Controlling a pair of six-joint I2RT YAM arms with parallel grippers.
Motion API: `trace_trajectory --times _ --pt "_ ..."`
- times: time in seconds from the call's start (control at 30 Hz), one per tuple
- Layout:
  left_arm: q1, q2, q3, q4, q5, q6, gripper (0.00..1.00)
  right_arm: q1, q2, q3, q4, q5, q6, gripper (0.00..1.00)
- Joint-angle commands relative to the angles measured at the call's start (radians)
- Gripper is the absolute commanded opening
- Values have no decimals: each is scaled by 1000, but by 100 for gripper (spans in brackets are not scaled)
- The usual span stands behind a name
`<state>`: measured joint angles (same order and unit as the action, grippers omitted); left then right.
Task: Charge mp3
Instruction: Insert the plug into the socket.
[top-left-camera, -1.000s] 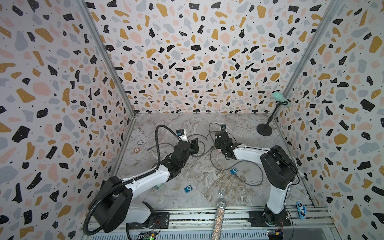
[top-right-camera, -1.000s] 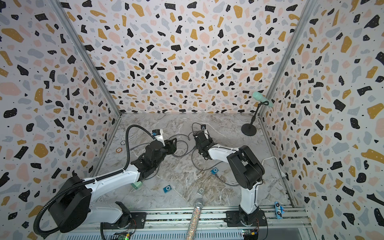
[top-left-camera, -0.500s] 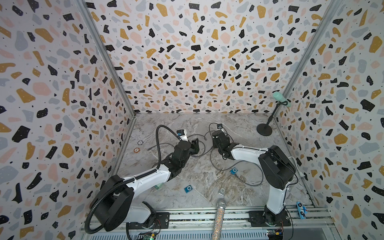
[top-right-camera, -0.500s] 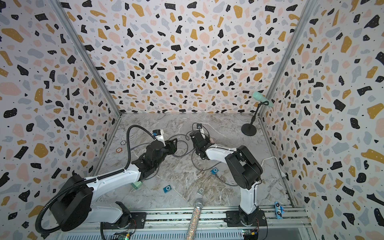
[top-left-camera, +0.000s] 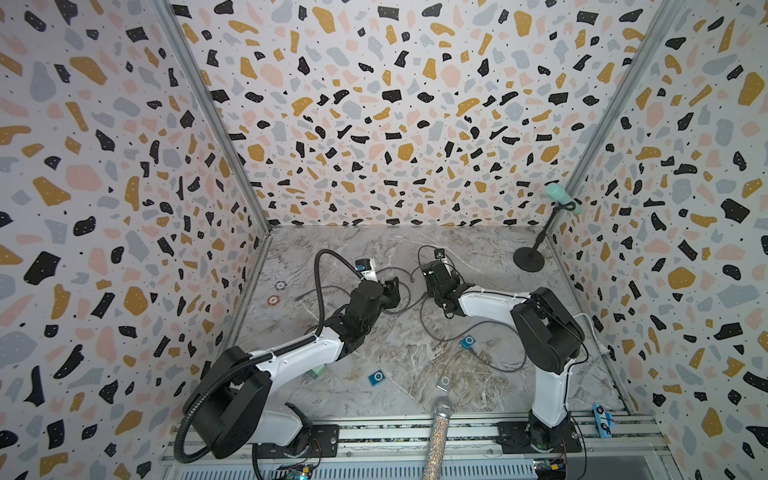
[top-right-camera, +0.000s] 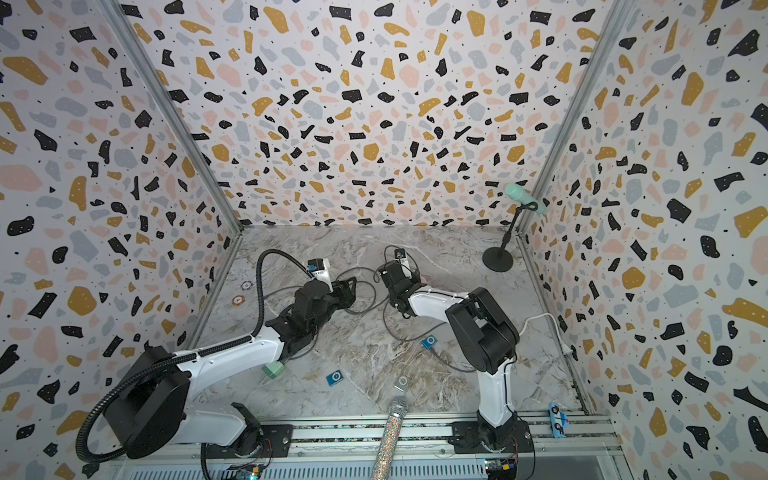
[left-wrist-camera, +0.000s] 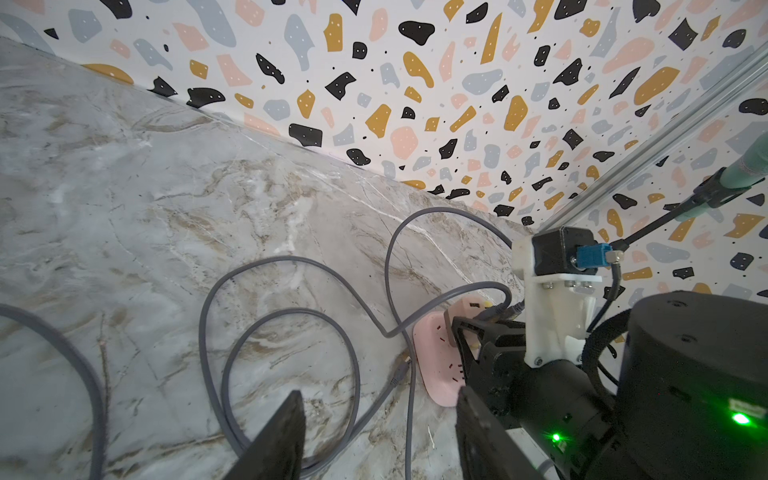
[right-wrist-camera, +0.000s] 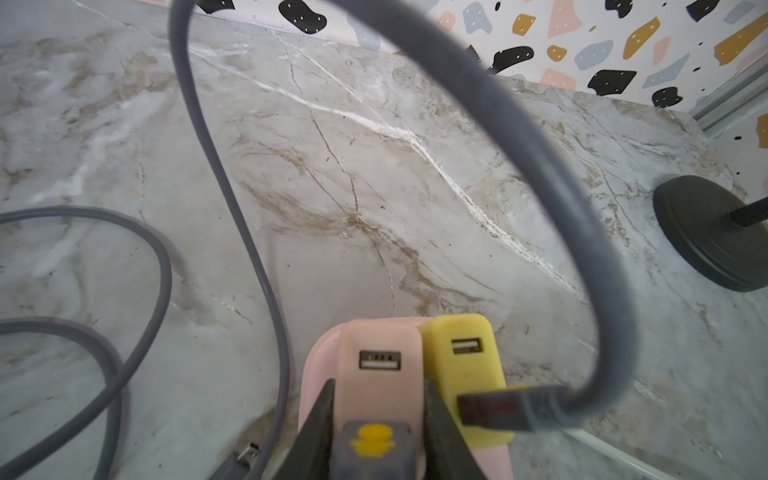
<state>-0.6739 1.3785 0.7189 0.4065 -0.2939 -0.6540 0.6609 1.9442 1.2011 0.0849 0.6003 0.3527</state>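
Done: blue mp3 player (top-left-camera: 468, 342) lies on the counter (top-left-camera: 365, 245) by the right arm's elbow, apparently already cabled.
Left to do: grey cable (right-wrist-camera: 613, 316) ends in a USB plug (right-wrist-camera: 494, 409) beside the yellow adapter (right-wrist-camera: 465, 353), not inserted.
Right gripper (right-wrist-camera: 378, 386): low, pinching the pink adapter (right-wrist-camera: 380, 345).
Left gripper (left-wrist-camera: 379, 399): spread, empty, hovering over cable loops.

1. The left arm (top-left-camera: 291, 357) and right arm (top-left-camera: 486, 301) pair glossy white link shells with bulky black joint housings.
2. A black corrugated hose (top-left-camera: 317, 274) runs along the left arm.
3. A white screwed bracket (left-wrist-camera: 552, 316) carries a black camera (left-wrist-camera: 561, 249) with a blue connector (left-wrist-camera: 592, 255).
4. The left gripper (left-wrist-camera: 379, 395) has flat black fingers.
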Motion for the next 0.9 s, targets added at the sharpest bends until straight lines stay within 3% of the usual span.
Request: trace_trajectory --times 0.0,0.17,0.53,0.87 --pt "7 -8 20 43 0 -7 59 -4 5 32 -22 20 8 0" --pt "7 1 28 35 1 -12 58 -6 10 40 -65 5 22 0" --pt "7 14 73 -39 -7 -19 58 -39 38 33 -210 -146 102 0" --pt "9 35 129 -121 18 -27 58 -58 102 -35 -262 -348 140 0"
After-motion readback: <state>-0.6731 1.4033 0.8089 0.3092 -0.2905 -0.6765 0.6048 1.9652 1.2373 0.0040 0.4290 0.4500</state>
